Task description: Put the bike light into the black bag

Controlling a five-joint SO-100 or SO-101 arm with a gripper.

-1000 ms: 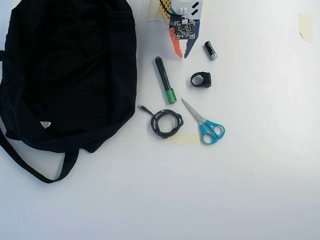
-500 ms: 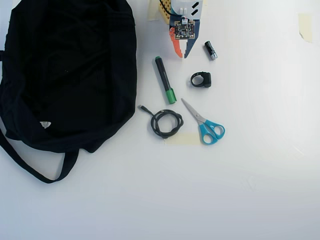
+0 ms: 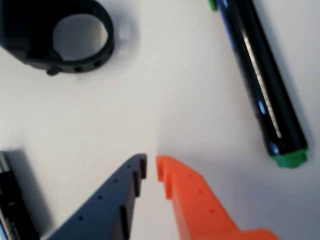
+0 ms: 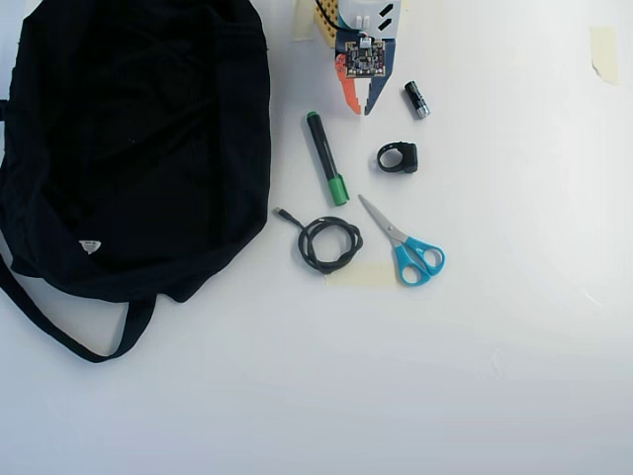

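Note:
The bike light (image 4: pixel 398 157), a small black body with a ring strap, lies on the white table right of centre; in the wrist view the bike light (image 3: pixel 60 37) sits at the top left. The large black bag (image 4: pixel 129 148) fills the left side of the overhead view, its strap trailing toward the bottom. My gripper (image 4: pixel 360 109) hovers at the top, up and to the left of the light, its orange and blue fingers nearly touching with nothing between them. In the wrist view the gripper (image 3: pixel 150 165) tips point at bare table.
A black marker with green cap (image 4: pixel 325 158) lies between bag and light. A short black-and-silver cylinder (image 4: pixel 416 100) rests right of the gripper. A coiled black cable (image 4: pixel 326 242) and blue-handled scissors (image 4: pixel 407 245) lie lower. Tape pieces (image 4: pixel 601 51) mark the table.

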